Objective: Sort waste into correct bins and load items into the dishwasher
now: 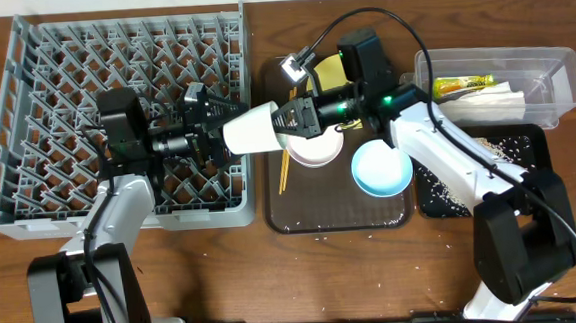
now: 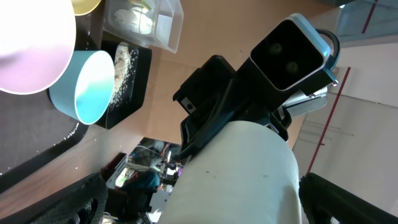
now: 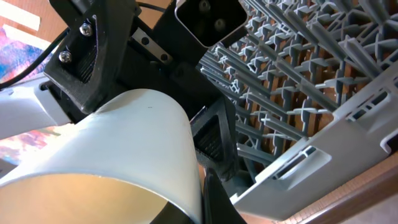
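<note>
The small white cup (image 1: 251, 129) hangs on its side between the two arms, above the edge of the dishwasher (image 1: 27, 147). My right gripper (image 1: 293, 115) is shut on the cup's rim, one dark finger (image 3: 217, 199) against the wall of the cup (image 3: 124, 143). My left gripper (image 1: 211, 126) is open around the cup's base. In the left wrist view the cup (image 2: 242, 174) sits between its fingers (image 2: 68, 199), close to the right one, with a gap on the left. On the brown tray lie a white bowl (image 1: 312, 150), light-blue bowl (image 1: 382, 168), yellow plate (image 1: 328, 74) and chopsticks (image 1: 284, 172).
The clear tub (image 1: 553, 65) at the back right holds the yellow-green sachet (image 1: 464, 85) and the napkin (image 1: 490, 104). The black tray (image 1: 528, 147) in front of it carries rice scraps. The brown tray (image 1: 336, 214) lies between rack and bins.
</note>
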You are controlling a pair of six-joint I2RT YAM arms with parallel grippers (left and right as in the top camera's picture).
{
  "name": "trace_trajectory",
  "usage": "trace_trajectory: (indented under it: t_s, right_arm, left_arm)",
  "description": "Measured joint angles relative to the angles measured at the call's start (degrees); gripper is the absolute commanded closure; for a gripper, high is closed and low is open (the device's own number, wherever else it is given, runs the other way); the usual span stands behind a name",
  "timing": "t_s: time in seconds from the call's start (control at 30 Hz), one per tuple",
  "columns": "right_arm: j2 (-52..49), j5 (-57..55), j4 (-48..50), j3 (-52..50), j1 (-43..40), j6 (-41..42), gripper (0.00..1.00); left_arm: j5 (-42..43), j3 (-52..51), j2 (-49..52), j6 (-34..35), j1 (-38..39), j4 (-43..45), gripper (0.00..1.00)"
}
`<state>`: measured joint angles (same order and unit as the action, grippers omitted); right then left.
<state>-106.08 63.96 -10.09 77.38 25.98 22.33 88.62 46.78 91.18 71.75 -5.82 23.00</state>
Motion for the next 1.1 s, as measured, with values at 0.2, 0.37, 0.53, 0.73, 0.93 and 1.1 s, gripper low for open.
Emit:
trace_trajectory:
  t_s: [0.2,0.37,0.53,0.73,0.93,1.1]
  right_arm:
    - [-2.1,-0.7,2.8,0.0,1.1,0.6,0.99]
    - [-5.2,-0.7,6.3,0.0,1.3,2.4,0.99]
    - [-6.4,0.4,8.6,0.0,1.3,4.1,0.99]
    - [-7.8,2.0,11.7,0.1,1.4,5.9,0.98]
    - [-7.9,2.1,13.3,0.1,1.9,7.2,0.98]
    - [-7.9,2.3,13.4,0.1,1.9,7.9,0.98]
  left_arm:
    - [0.0,0.0,0.0,0.0,0.0,0.0,0.06]
    - [-0.1,0.0,0.0,0.0,0.0,0.0,0.06]
    - [-0.3,0.0,0.0,0.0,0.0,-0.1,0.07]
    - [-0.6,-0.1,0.0,0.0,0.0,-0.4,0.13]
    - [-0.7,-0.1,0.1,0.0,1.0,-0.4,0.2]
    - [-0.6,-0.1,0.1,0.0,1.6,-0.4,0.31]
